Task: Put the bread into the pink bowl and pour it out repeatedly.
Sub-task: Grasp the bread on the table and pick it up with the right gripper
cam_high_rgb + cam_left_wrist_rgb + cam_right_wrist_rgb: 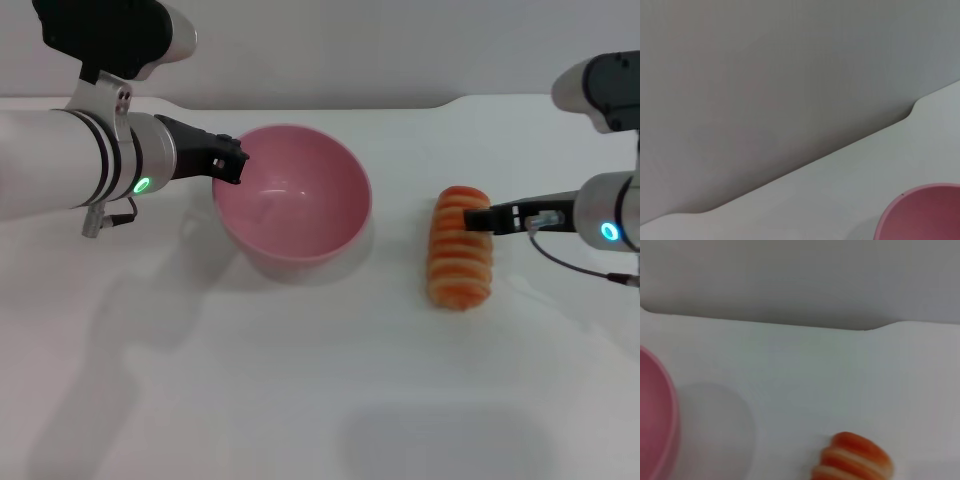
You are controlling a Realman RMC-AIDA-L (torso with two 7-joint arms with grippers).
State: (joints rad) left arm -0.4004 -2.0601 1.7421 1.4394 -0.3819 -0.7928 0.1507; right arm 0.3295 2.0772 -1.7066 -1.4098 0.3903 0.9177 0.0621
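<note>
Pink bowl [292, 192] standing upright on the white table [300, 380], left gripper [232, 160] pressing at its left rim, finger state not discernible. Bread [460, 250] lying on the table well right of the bowl, right gripper [478, 218] touching its upper part, grip not discernible.

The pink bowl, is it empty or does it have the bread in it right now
Empty. The pink bowl shows bare inside; the bread lies on the table beside it.
</note>
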